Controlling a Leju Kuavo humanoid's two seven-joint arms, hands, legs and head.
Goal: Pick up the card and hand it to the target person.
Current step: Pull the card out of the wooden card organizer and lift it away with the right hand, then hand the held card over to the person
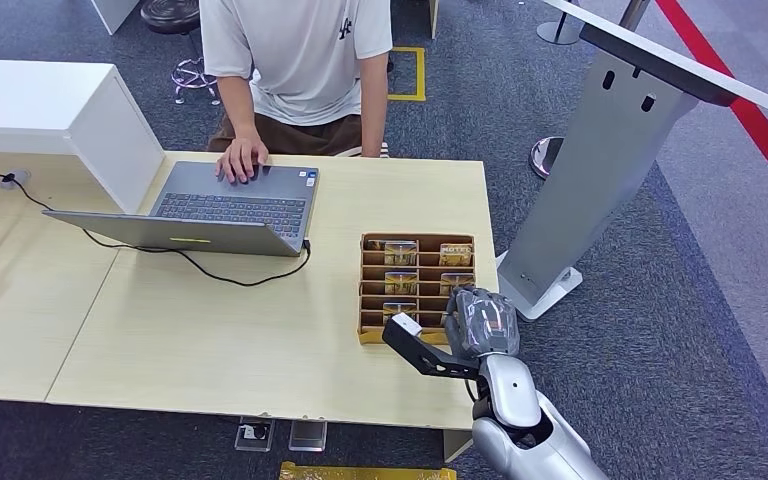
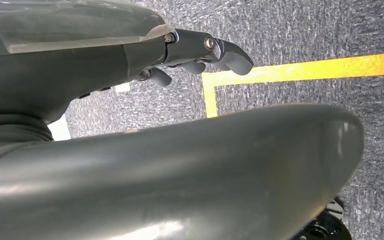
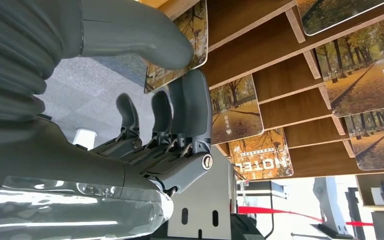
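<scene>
A wooden card box (image 1: 417, 243) with several slots stands near the table's right edge, holding cards with autumn-tree prints (image 1: 401, 252). My right hand (image 1: 480, 320) is at the box's near right corner. In the right wrist view its thumb and fingers (image 3: 190, 105) pinch one card (image 3: 199, 25) at the edge of the box (image 3: 280, 40); other cards (image 3: 235, 112) sit in the slots beside it. The person (image 1: 300, 60) sits across the table with one hand (image 1: 242, 158) on a laptop. My left hand (image 2: 200, 50) hangs over the carpet, fingers loose, holding nothing.
An open grey laptop (image 1: 220, 210) with a black cable (image 1: 240, 278) sits on the light wooden table (image 1: 210, 340). A white block (image 1: 50, 110) stands at the far left. A grey slanted stand (image 1: 600, 170) rises just right of the table.
</scene>
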